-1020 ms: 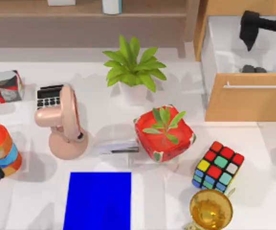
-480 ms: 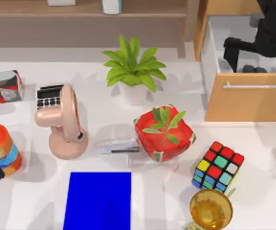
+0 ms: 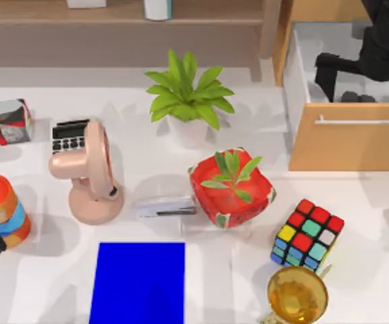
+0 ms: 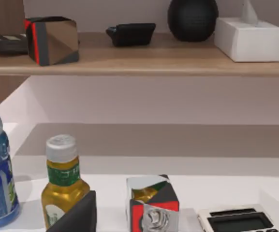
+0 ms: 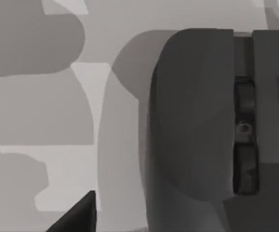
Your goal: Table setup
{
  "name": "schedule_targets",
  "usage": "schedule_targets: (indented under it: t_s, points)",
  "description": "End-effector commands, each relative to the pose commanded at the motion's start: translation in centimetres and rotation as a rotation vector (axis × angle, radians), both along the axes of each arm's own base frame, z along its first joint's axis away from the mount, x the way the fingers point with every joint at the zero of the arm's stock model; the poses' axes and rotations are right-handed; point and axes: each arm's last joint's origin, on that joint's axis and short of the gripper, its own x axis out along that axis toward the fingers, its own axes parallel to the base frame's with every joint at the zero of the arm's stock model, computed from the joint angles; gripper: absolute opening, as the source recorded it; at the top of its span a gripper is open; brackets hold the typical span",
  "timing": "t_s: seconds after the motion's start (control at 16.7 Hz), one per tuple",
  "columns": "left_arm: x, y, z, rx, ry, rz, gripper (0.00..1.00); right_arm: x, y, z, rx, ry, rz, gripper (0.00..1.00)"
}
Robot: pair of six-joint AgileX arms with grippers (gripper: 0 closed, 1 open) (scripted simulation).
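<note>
Right gripper [image 3: 329, 77] has dropped into the open drawer [image 3: 329, 138] and now holds still above the dark mouse [image 5: 202, 121]; fingers probably open, though I cannot tell. Pick-up looks imminent.

Dark grey mouse [image 5: 197, 121] close-up.

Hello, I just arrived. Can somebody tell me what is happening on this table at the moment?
The right gripper hangs inside the open drawer at the table's far right, directly above a dark computer mouse lying on the drawer floor. It is not holding the mouse. The left arm is parked at the table's left edge, beside the striped cup. The blue mat at the front has nothing on it.
</note>
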Motion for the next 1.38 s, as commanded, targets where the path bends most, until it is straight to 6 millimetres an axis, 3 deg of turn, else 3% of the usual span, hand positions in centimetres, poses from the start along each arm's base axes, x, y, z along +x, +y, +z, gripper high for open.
schedule_targets:
  t_s: [0.66,1.08,1.32,1.38]
  points:
    - [0.0,0.0,0.0,0.000,0.000,0.000,1.00,-0.2,0.1,-0.7,-0.001,-0.001,0.001,1.00]
    - [0.0,0.0,0.0,0.000,0.000,0.000,1.00,0.3,0.1,-2.7,0.000,-0.002,0.002,1.00]
    - [0.0,0.0,0.0,0.000,0.000,0.000,1.00,0.3,0.1,-2.9,0.000,0.000,0.002,1.00]
    - [0.0,0.0,0.0,0.000,0.000,0.000,1.00,0.3,0.1,-2.9,0.000,0.000,0.002,0.92]
